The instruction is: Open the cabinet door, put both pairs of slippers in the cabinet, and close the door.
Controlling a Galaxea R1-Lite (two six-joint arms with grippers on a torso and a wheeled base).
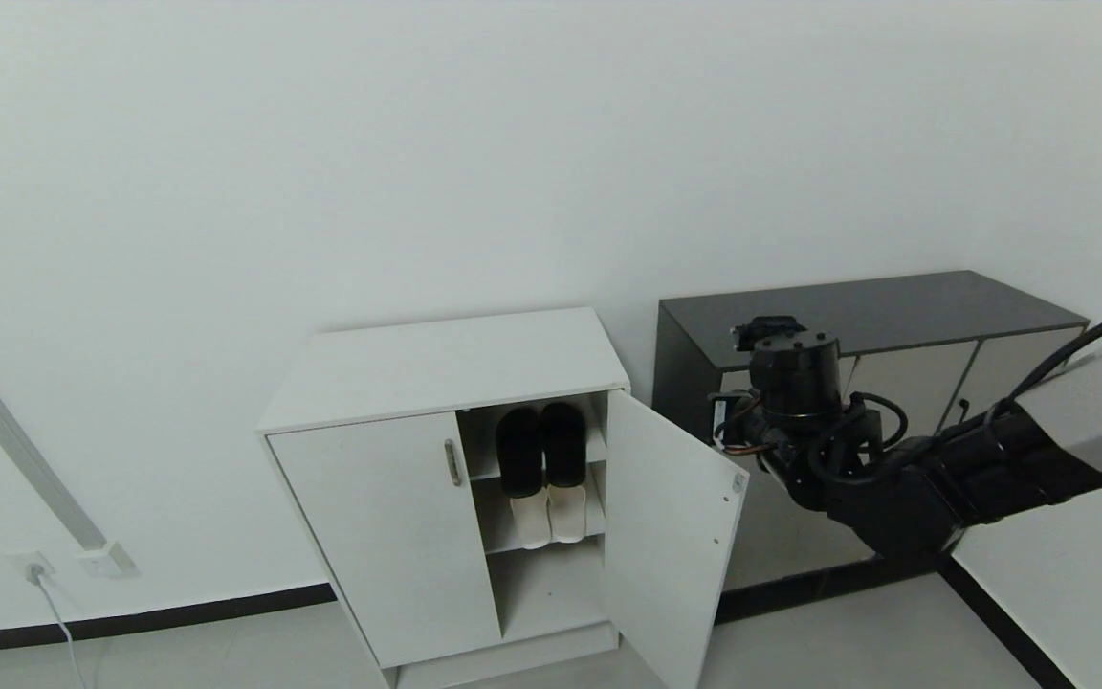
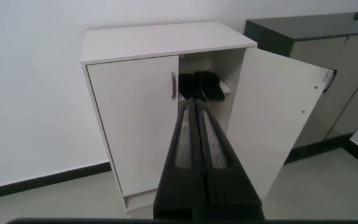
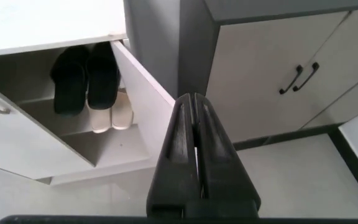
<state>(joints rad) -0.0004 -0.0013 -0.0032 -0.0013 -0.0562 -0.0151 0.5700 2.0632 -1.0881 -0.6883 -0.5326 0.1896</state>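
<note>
Slippers in, door open.
Left gripper (image 2: 194, 102) and right gripper (image 3: 194, 98) have jaws pressed together. Pushing the door (image 1: 671, 536) on its inner face could swing it wider. Black slippers (image 1: 541, 448) sit above white slippers (image 1: 548, 517) on the cabinet (image 1: 436, 368) shelves.

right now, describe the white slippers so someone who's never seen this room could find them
Find the white cabinet against the wall, left of the dark sideboard; its right door stands open. Inside, the white slippers sit on the middle shelf, directly below the black slippers, the only pale pair.
</note>
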